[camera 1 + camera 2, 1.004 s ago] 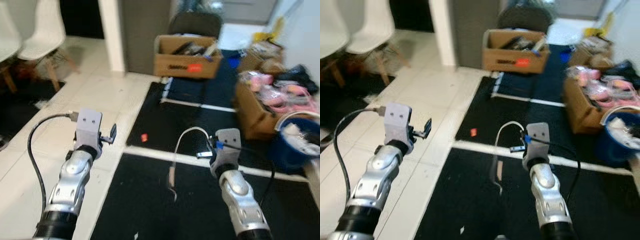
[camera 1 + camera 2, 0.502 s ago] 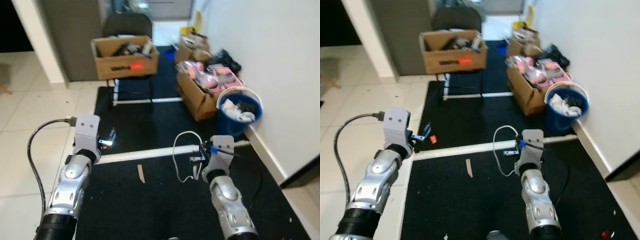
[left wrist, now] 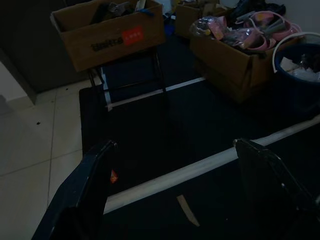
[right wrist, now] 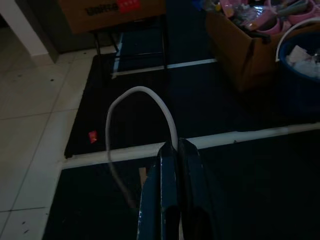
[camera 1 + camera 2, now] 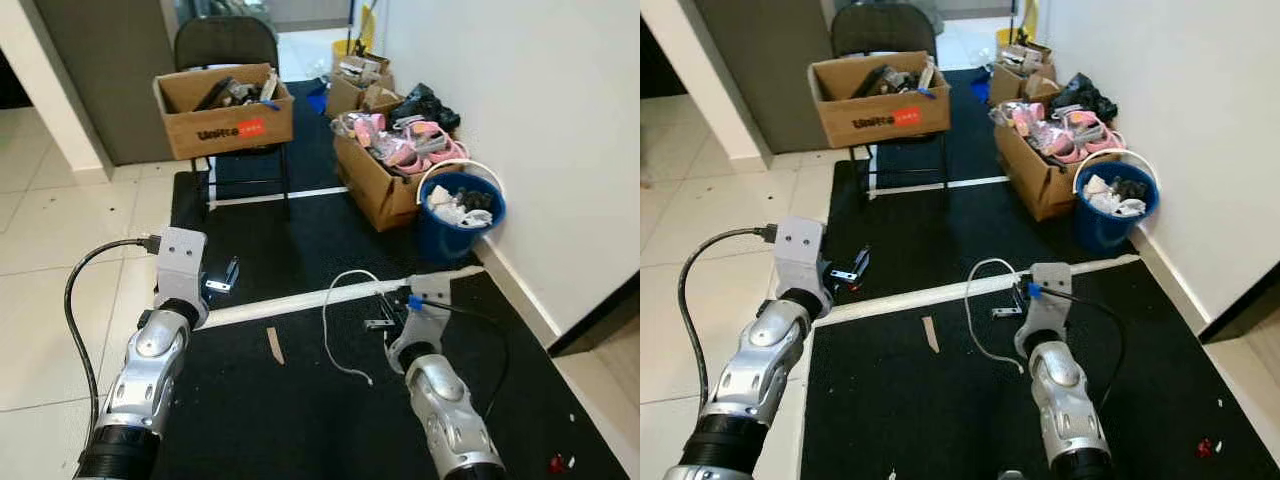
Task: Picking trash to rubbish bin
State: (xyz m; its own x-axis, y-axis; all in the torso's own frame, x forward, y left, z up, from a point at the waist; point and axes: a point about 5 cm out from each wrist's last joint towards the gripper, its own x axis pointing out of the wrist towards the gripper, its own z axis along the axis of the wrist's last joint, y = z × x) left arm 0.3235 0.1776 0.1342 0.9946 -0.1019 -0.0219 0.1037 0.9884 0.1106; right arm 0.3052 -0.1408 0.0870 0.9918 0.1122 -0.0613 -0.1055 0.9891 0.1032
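right gripper (image 4: 172, 150): fingers pressed together on a white cable (image 5: 975, 290) — loop arches up, free end trails to the black mat (image 5: 940, 410)
left gripper (image 3: 175, 170): fingers spread wide, holding nothing
bucket (image 5: 458, 218): blue, trash inside, by the wall
red scrap (image 4: 93, 137): on mat — plain from right wrist

Silver jointed arms, grey wrist blocks, black cables; black-fingered left hand (image 5: 222, 275), right hand (image 5: 386, 322).

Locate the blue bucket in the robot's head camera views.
The blue bucket stands on the robot's right against the white wall, beside the cardboard box of pink items, ahead of the right gripper.
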